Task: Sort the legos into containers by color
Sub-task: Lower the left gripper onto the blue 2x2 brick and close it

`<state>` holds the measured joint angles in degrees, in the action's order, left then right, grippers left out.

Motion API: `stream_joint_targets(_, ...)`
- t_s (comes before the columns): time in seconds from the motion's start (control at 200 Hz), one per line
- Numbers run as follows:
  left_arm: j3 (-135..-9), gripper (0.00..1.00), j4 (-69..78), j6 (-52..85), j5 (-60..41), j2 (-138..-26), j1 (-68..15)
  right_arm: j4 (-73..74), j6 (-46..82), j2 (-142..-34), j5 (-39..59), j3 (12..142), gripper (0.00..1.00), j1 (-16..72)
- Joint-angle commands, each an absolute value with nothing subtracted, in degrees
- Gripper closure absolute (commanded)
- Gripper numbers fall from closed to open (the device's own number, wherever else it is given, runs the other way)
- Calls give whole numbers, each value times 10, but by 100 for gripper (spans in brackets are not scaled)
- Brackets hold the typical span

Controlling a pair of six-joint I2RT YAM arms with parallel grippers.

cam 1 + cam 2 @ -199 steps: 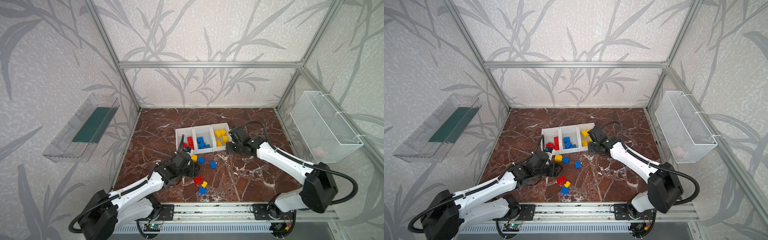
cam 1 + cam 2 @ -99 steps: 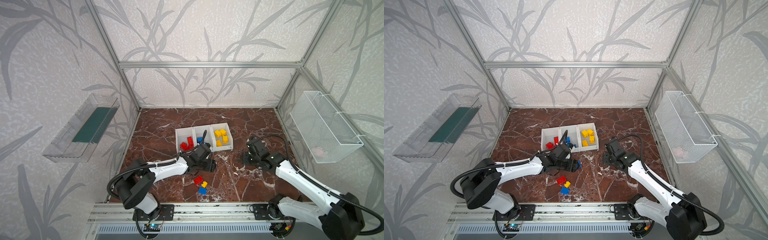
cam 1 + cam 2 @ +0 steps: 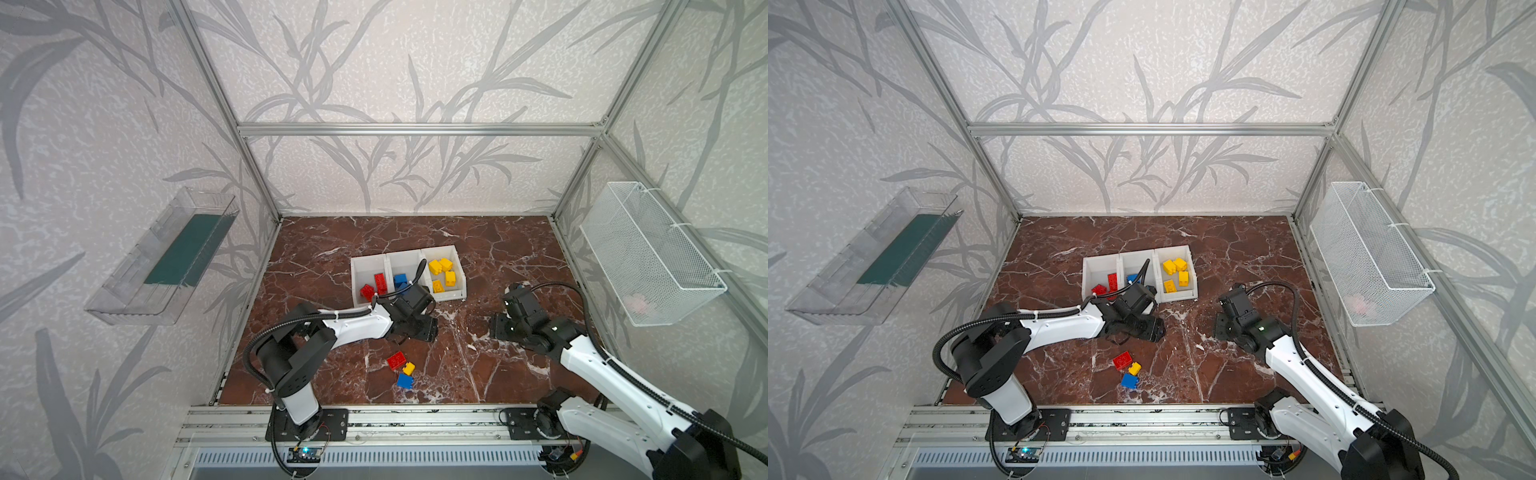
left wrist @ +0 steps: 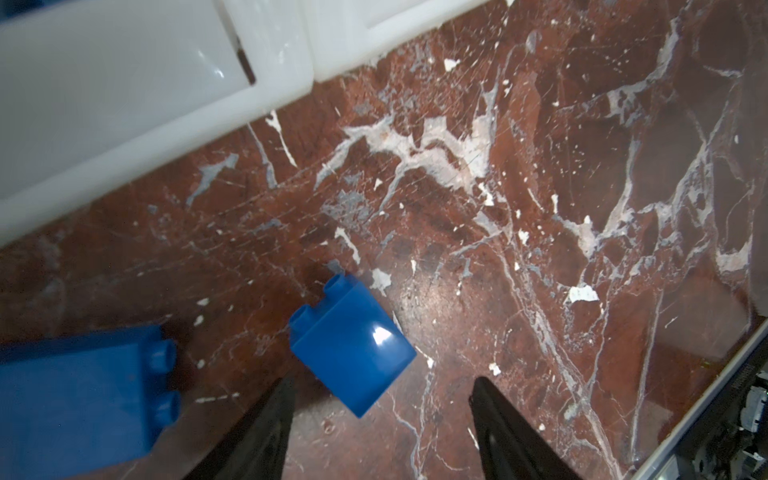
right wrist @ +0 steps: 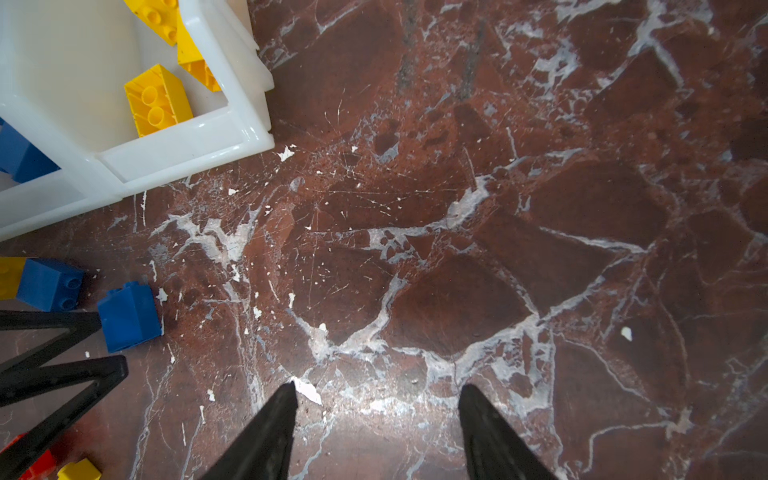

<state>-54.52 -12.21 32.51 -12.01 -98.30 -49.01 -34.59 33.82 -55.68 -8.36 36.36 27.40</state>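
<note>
Glossy plastic on polished stone
The blue brick [image 4: 353, 345] and white bins [image 4: 124, 108] look smooth, shiny plastic; the marbled floor [image 4: 582, 166] is polished, finely scratched.
</note>
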Motion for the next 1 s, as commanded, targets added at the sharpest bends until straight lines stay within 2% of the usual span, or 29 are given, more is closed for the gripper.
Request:
stream_joint_targets(0.0,-569,30,-138,313,-125,-1002,-494,-353,344,-550,-81,358,37,270)
stream_joint_targets(0.355,-621,32,-159,277,-112,-1056,-502,-354,348,-555,-78,361,37,271)
stream_joint_targets(0.62,-645,37,-211,227,-49,-1079,-529,-359,351,-552,-80,363,37,271)
stream_joint_targets(0.995,-666,51,-237,198,-7,-1111,-548,-371,357,-539,-75,363,37,270)
